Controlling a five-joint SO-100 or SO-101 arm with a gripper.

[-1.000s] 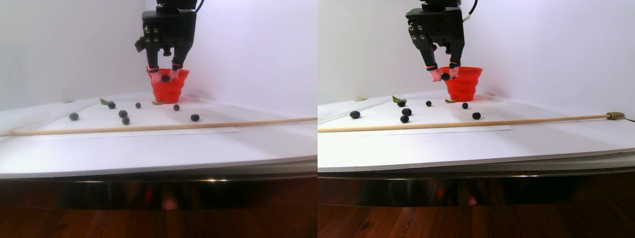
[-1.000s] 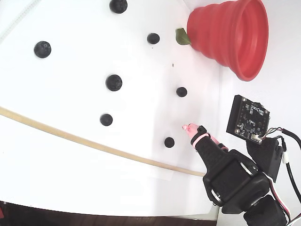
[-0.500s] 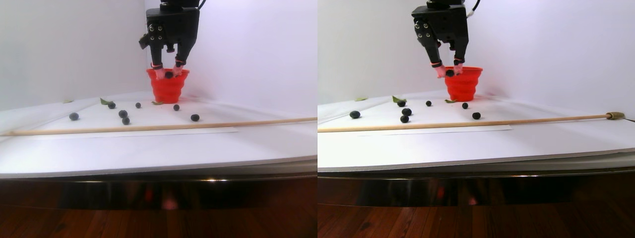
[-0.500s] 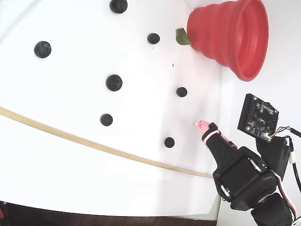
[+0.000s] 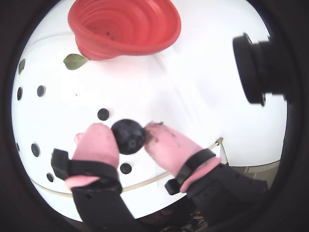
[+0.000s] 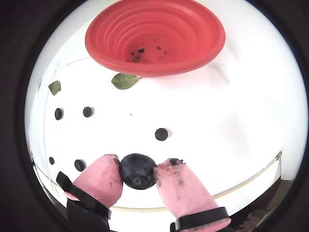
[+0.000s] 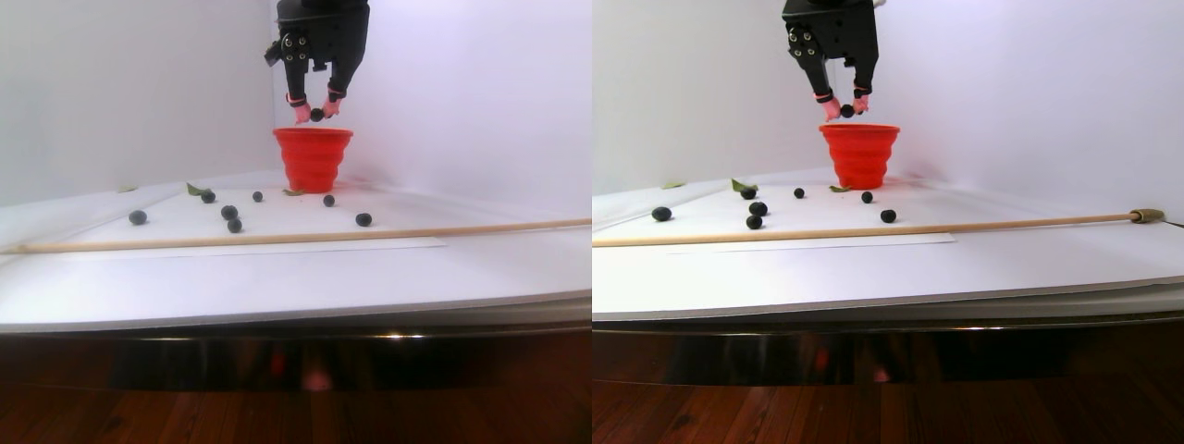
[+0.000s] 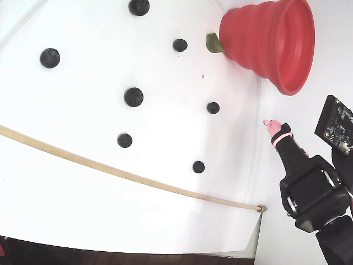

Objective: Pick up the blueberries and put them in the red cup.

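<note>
Gripper was clamped on one blueberry, pinched at its middle btwn the two pink pads. Both wrist views showed it round, not squashed. In the stereo pair view the held berry hung above the red cup, near the rim's front edge; whether it was fully over the mouth, can't tell.

Handling, as judgement: berry is light, soft-skinned, prob. a bit slick, and bursts if squeezed hard. The dark smears on one pad suggest juice or skin residue. Grip across the widest part w/ light force; it rolls easily.

Other blueberries lay scattered on the white sheet, in front of the cup and well apart from it. A green leaf sat touching the cup's base. Cup looked soft and ribbed w/ a wide mouth, an easy target; dark specks at its bottom.
</note>
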